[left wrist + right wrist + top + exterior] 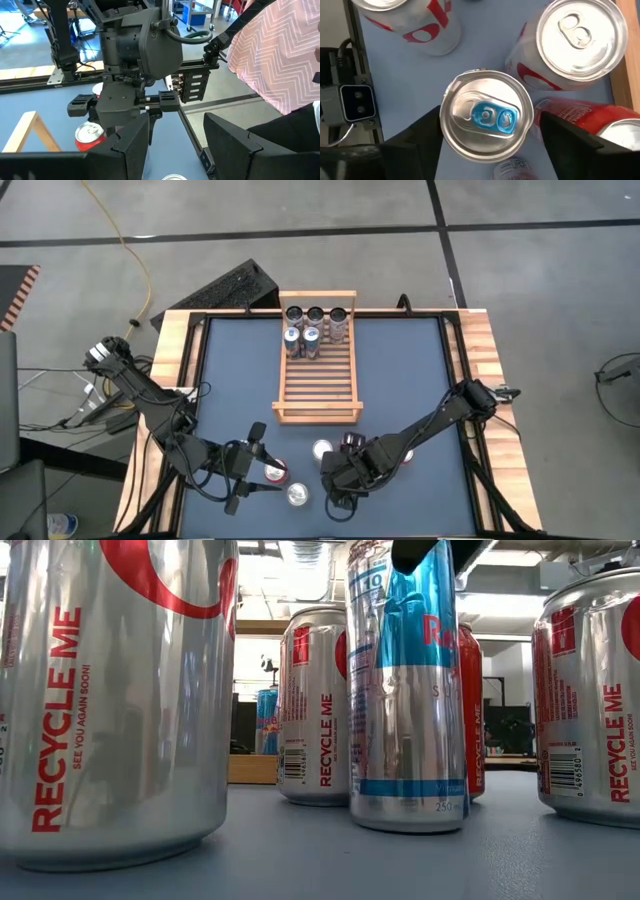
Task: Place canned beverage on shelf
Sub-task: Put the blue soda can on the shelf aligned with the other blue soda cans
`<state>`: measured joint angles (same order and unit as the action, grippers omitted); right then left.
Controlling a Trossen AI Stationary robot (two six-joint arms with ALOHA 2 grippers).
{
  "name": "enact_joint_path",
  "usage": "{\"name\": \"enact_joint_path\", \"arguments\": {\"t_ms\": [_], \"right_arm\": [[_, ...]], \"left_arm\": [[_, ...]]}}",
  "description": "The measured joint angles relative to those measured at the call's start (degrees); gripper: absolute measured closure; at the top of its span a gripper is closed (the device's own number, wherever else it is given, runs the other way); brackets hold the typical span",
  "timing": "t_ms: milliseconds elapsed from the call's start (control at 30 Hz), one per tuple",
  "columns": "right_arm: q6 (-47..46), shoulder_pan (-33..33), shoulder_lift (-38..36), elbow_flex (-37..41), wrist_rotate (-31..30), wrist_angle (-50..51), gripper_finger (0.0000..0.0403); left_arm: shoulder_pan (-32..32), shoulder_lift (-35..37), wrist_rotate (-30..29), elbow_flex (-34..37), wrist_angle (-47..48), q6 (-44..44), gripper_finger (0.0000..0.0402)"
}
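My right gripper (487, 132) hovers above slim silver-blue can with blue tab (486, 116), fingers spread either side, not gripping, aligned for grasp. Left gripper (243, 470) part open, waiting nearby. Slatted light-wood shelf (318, 380) beyond, far end holding cans.

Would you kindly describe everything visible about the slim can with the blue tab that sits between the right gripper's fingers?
The slim can is a tall, narrow aluminium can, silver with light-blue panels and red lettering, seen up close in the low view. Its silver lid has a blue pull tab, unopened. It stands upright on the blue table at the near edge, among wider silver-and-red cans. The right gripper hangs above it, fingers open on either side of the lid; contact is not visible.
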<state>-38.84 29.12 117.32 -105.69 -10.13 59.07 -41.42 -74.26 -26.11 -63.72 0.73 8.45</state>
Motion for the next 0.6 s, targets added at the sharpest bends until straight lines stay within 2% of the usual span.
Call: {"name": "enact_joint_path", "arguments": {"t_ms": [267, 433, 600], "right_arm": [[-1.9, 0.1, -1.7, -0.8, -0.3, 3.5, 0.0092], [-1.8, 1.4, -2.1, -7.7, -1.6, 9.1, 0.0091], [-3.7, 4.6, -2.2, -14.7, -6.0, 16.3, 0.0091]], "left_arm": [[0.2, -4.1, -1.2, 0.0, -0.2, -1.1, 0.0223], [1.5, -9.4, -1.5, 0.0, -1.5, -0.3, 0.0223], [3.7, -13.7, -1.8, -0.6, -12.4, 1.9, 0.0223]]}}
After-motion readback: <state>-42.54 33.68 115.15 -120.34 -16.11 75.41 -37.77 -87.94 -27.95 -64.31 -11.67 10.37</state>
